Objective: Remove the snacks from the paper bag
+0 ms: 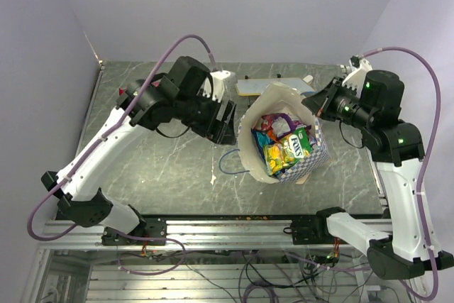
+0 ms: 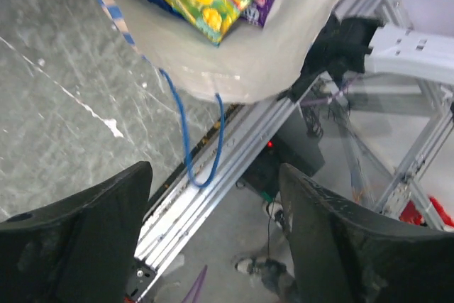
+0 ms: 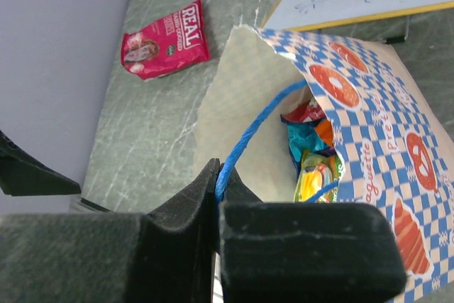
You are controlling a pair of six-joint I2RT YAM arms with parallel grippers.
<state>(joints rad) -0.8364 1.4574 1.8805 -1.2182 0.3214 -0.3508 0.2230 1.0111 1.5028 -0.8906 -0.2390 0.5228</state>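
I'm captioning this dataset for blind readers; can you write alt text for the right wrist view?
The right tool pinches the blue cord handle of the checkered paper bag, whose open mouth shows bright snacks inside. A red-pink packet lies on the grey table beyond it.

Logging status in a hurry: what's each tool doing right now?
Left tool: open, empty.
Right tool: closed on the bag handle.
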